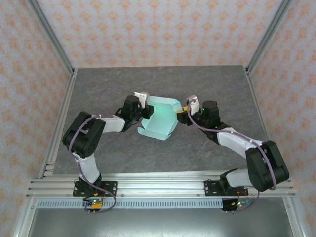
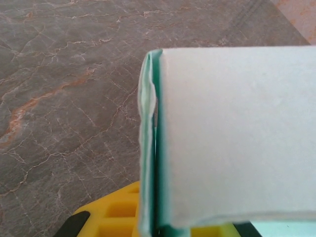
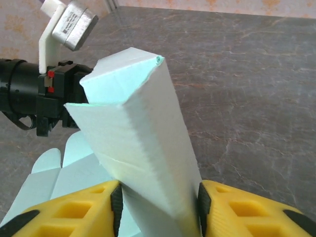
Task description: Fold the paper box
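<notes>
Left fingers: my left gripper is clamped thin on the left edge of the paper box, just left of centre in the top view. In the left wrist view the card runs down between my yellow fingers at the bottom edge.
Right fingers: my right gripper stands partly open, with a raised folded wall of the box wedged between the pads at the bottom of the frame and meeting both.
Box: pale mint, half folded, held between both grippers over the middle of the grey table, its lower flaps spread flat.
</notes>
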